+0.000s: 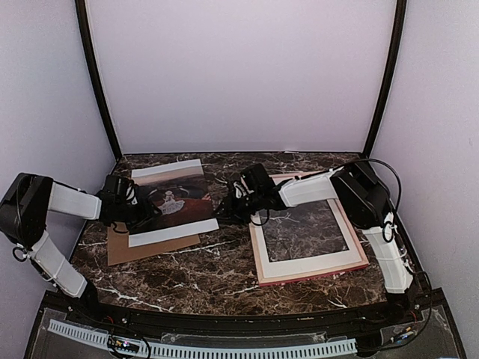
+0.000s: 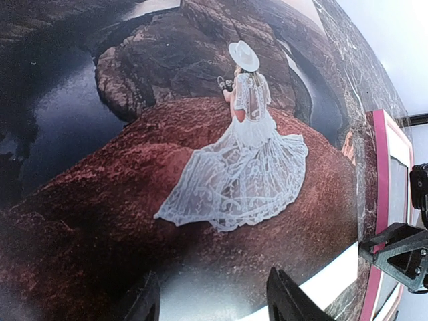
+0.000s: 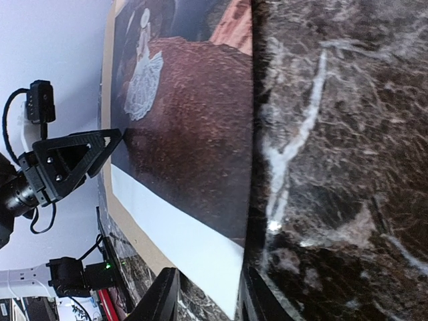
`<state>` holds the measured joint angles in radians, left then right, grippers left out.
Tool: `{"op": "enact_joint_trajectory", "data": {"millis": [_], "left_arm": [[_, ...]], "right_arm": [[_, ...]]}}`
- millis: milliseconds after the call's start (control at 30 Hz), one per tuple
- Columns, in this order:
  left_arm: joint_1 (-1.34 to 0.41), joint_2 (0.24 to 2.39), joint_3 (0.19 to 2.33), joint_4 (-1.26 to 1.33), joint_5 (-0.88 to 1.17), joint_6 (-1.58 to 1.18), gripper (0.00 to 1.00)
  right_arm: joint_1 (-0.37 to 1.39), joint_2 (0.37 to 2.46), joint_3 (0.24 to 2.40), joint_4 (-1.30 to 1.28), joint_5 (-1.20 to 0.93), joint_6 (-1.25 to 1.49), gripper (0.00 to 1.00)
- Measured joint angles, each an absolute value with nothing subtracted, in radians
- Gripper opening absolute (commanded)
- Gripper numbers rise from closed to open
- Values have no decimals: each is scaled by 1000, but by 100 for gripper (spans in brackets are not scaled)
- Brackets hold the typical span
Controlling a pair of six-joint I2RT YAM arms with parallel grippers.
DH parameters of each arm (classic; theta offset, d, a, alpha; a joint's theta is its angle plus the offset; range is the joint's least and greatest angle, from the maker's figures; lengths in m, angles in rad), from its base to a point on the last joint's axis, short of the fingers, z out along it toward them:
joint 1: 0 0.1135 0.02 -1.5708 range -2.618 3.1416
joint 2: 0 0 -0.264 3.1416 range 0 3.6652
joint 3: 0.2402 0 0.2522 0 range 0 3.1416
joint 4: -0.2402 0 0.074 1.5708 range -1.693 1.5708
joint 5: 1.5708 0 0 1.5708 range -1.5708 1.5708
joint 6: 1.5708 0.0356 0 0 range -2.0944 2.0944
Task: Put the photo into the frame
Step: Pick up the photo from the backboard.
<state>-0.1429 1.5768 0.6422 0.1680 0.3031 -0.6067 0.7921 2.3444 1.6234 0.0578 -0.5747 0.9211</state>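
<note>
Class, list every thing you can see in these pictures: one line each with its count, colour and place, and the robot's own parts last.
photo: one, dark brown scene with white borders, left of centre, lying on the board
cardboard board: one, brown, under the photo, showing at its near left side
frame: one, pink edge with a paler inner border, flat on the right side
table: one, dark marble with white veins, under everything
poles: two, black, at the back corners
left gripper: one, black, at the photo's left edge, jaws apart
right gripper: one, black, at the photo's right edge, jaws apart
</note>
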Motion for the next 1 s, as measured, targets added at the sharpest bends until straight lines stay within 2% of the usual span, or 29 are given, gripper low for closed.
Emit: {"op": "enact_joint_trajectory", "data": {"millis": [333,700,900,1000], "left_arm": [[-156,1573,638,171,302,-614,58],[-163,1568,631,176,297,-615,58],[-173,1554,623,170,298,-619,58],[-178,1546,620,163,300,-625,58]], "right_arm": [[794,2330,1614,-9,-513,918,33],[812,2335,1617,15,-563,970,29],[812,2353,1619,84,-604,1007,19],[810,2354,1619,113,-619,1015,9]]}}
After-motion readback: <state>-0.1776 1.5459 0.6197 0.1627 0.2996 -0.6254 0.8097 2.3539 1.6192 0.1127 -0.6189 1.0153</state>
